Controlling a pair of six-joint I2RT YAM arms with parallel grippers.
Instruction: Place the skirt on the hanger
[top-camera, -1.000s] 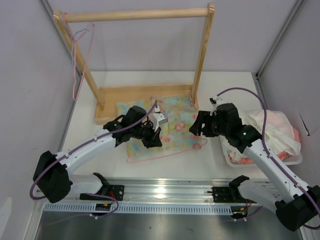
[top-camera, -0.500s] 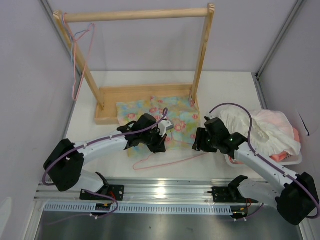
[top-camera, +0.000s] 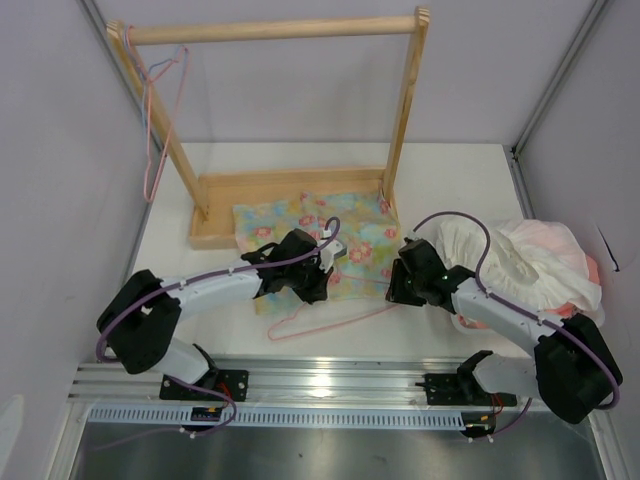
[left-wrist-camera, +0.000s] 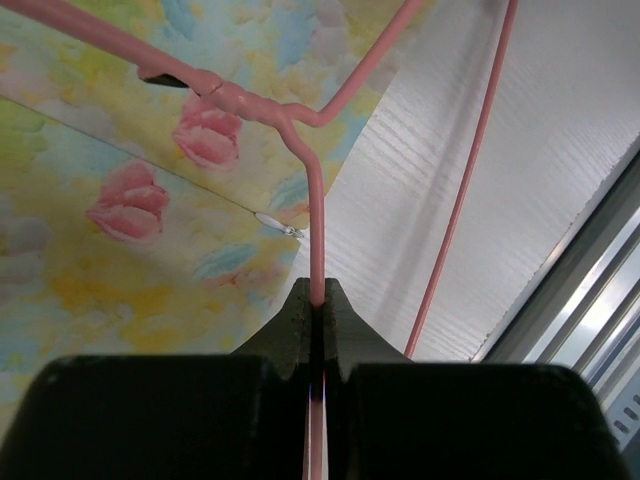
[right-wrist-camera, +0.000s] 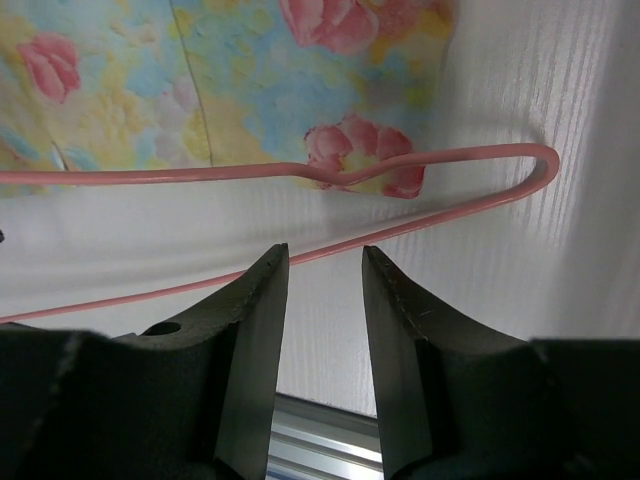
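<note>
The left tool (left-wrist-camera: 316, 297) is pinching the hanger (left-wrist-camera: 313, 225). The right tool (right-wrist-camera: 325, 270), spread, is dropping onto its corner for a second grip.

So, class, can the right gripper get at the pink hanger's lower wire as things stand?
Probably yes: the right gripper is open, and the pink hanger's lower wire runs just past its fingertips, with nothing between.

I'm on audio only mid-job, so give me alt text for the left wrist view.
The left gripper is shut on a thin pink wire of the hanger, which runs up from the jaws to a twisted neck lying over the flowered skirt at left. Another hanger wire crosses the white table at right.
</note>
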